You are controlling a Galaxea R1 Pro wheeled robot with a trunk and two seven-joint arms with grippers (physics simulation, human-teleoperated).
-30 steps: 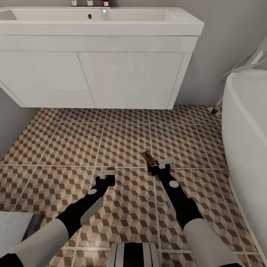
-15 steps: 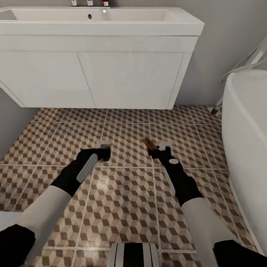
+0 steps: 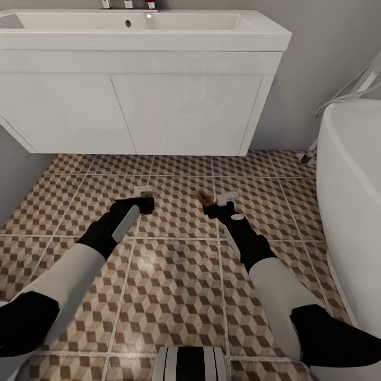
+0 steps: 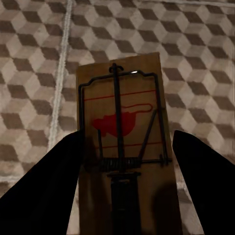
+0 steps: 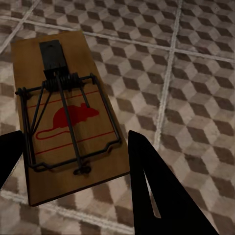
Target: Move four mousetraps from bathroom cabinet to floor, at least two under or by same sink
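Nearest you, both white-sleeved arms reached forward over the bathroom floor [image 3: 174, 275], its square tiles printed with brown, beige and white cubes between pale grout lines.

Your left gripper [image 3: 144, 197] had its two black fingers [image 4: 44, 196] closed against the long edges of a mousetrap [image 4: 125, 147]: a flat rectangular board of brown wood, dark wire bar and coiled spring on top, a red mouse outline printed on its face with thin red lines around it. No lettering could be read on it. From the head camera that trap showed as a small pale sliver at the fingertips [image 3: 145, 191], above the tiles.

Your right gripper [image 3: 215, 203] gripped a second mousetrap [image 5: 66, 117] of the same make, wood grain visible, a dark metal plate at one end, the wire frame over a red mouse silhouette. Its black fingers [image 5: 156, 191] flanked the board on both sides, narrowed down to the board's width. In the head view this trap [image 3: 205, 199] stuck out tilted from the fingertips.

Beyond both grippers, the white two-door vanity [image 3: 159, 114] hung on the grey wall with the wide rectangular sink [image 3: 159, 32] on top, smooth and glossy. At your right stood the curved white side of a bathtub [image 3: 352, 211].
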